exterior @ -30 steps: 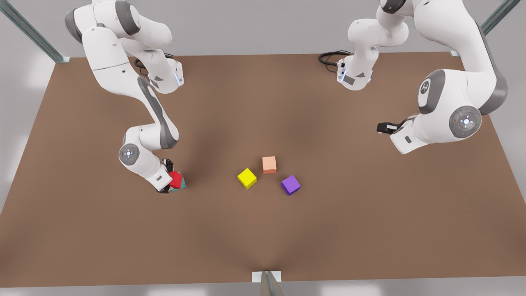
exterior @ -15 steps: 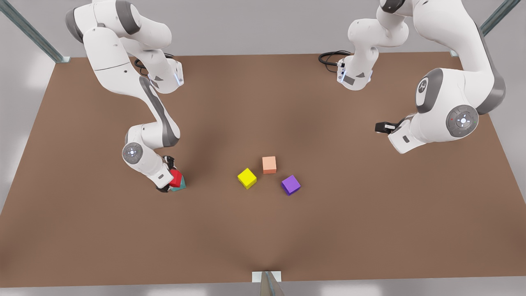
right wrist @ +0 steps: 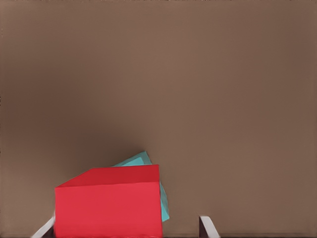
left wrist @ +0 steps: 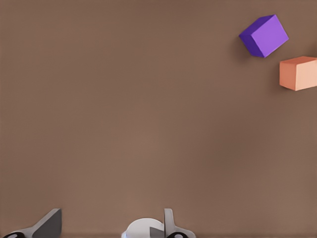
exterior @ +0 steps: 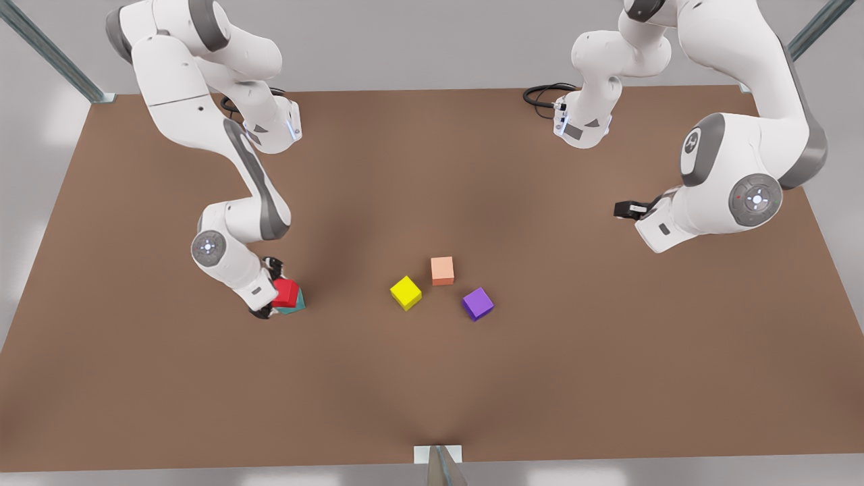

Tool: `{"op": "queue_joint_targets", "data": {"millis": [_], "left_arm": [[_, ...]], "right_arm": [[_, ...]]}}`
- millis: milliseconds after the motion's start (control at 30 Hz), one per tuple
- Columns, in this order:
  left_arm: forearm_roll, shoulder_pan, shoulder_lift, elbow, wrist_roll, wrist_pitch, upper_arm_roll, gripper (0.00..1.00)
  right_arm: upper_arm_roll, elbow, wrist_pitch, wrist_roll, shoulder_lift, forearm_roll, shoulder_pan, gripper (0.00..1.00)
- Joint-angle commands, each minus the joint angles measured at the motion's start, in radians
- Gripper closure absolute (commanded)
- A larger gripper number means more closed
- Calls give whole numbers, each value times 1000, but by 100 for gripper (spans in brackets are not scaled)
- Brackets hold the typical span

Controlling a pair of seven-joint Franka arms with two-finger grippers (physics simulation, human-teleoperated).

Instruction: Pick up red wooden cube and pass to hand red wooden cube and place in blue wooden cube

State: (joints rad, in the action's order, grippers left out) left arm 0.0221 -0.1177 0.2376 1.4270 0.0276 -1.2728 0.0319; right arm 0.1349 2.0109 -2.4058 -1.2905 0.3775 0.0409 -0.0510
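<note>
The right gripper (exterior: 272, 289) is down low over the table (exterior: 432, 378), toward its edge on the front view's left, with the red wooden cube (exterior: 286, 292) between its fingers (right wrist: 208, 226). In the right wrist view one white fingertip stands clearly apart from the cube's side, so the jaws look spread wider than the block (whether the other finger touches it I cannot tell). The red cube sits on top of the blue wooden cube (exterior: 297, 305), skewed so that teal corners poke out from beneath it.

Nothing crowds that stack; the nearest neighbour is a yellow cube (exterior: 406, 292) well apart toward the table's middle. Just beside it sit a salmon cube (exterior: 442, 270) and a purple cube (exterior: 477, 303), the three forming a loose cluster, none touching.

The left gripper (exterior: 628, 210) waits high up near the edge on the front view's right, well away from every cube, its wrist view looking down on the purple and salmon cubes. Its two fingertips (left wrist: 171, 225) stand apart with nothing between them. Black cables (exterior: 543, 94) coil at the far edge by the arm's base.
</note>
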Motion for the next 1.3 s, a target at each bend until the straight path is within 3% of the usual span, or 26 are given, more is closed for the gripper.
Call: {"op": "queue_joint_targets", "data": {"millis": [0,233,433,500,567,667,867,1267], "left_arm": [[-1,1,-1,0,-11,1,0,0],[1,-5,-1,1,-11,4,0,0],[1,-5,-1,1,-11,6,0,0],[1,-7,-1,1,-11,4,0,0],[1,-7,-1,3,-11,4,0,0],[1,-7,-1,3,-11,4,0,0],[2,-3,-6,3,-77,32,51,0],[1,7,-4,-3,-89,32,72,0]], "right_arm": [[0,-12,65,20,-9,2,2,0],[2,-64,220,151,-52,10,2,0],[-9,-307,688,1022,15,10,23,0],[-43,-382,740,1410,64,-3,36,0],[-41,-503,861,1587,58,-135,19,0],[-47,-670,970,1475,51,-128,19,0],[-40,-595,987,1458,-221,-115,57,0],[-44,-572,967,1390,-262,-90,76,0]]}}
